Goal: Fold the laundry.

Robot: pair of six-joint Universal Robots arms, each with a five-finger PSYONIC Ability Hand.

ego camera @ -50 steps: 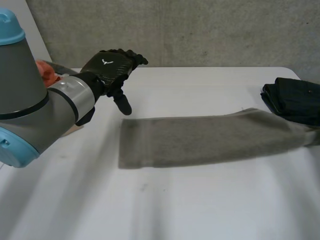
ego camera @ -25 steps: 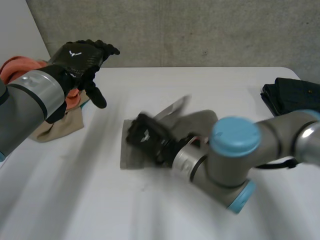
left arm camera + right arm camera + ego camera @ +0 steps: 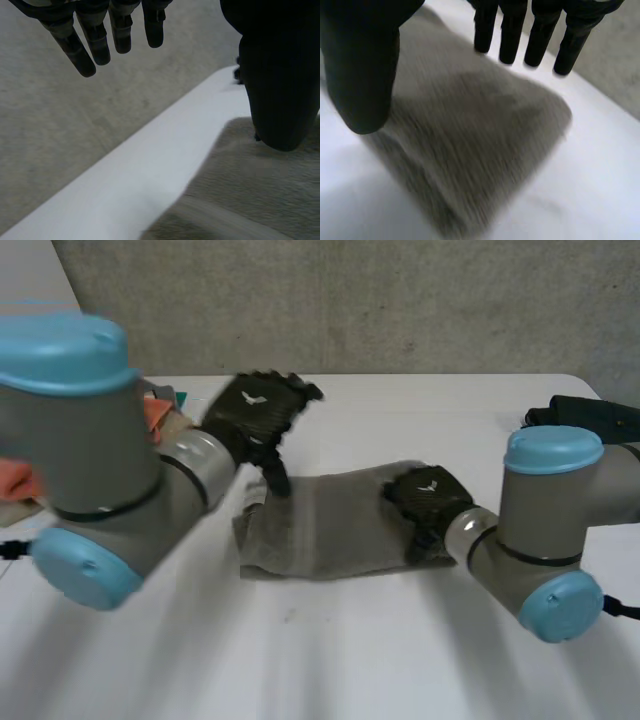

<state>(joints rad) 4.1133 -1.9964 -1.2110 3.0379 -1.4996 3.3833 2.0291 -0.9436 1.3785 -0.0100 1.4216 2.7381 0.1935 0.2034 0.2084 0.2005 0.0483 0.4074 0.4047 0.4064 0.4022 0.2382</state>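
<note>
A grey towel [image 3: 320,525] lies folded over itself in the middle of the white table [image 3: 330,660]. My left hand [image 3: 255,412] hovers over the towel's far left corner with its thumb pointing down at the cloth. In the left wrist view its fingers [image 3: 100,42] are straight and spread, and the thumb [image 3: 280,100] is just above the towel [image 3: 250,190], holding nothing. My right hand [image 3: 425,500] is at the towel's folded right end. In the right wrist view its fingers [image 3: 540,37] are straight above the towel [image 3: 470,140], gripping nothing.
A pile of dark clothes [image 3: 590,418] sits at the table's far right edge. Orange and tan laundry [image 3: 160,415] lies at the far left, partly behind my left arm. My right arm's elbow [image 3: 550,530] stands over the table's right side.
The towel lay stretched out long; my right hand swept its right end leftward over the rest, then drew back right and opened. My left hand came from the back left to the towel's corner.
</note>
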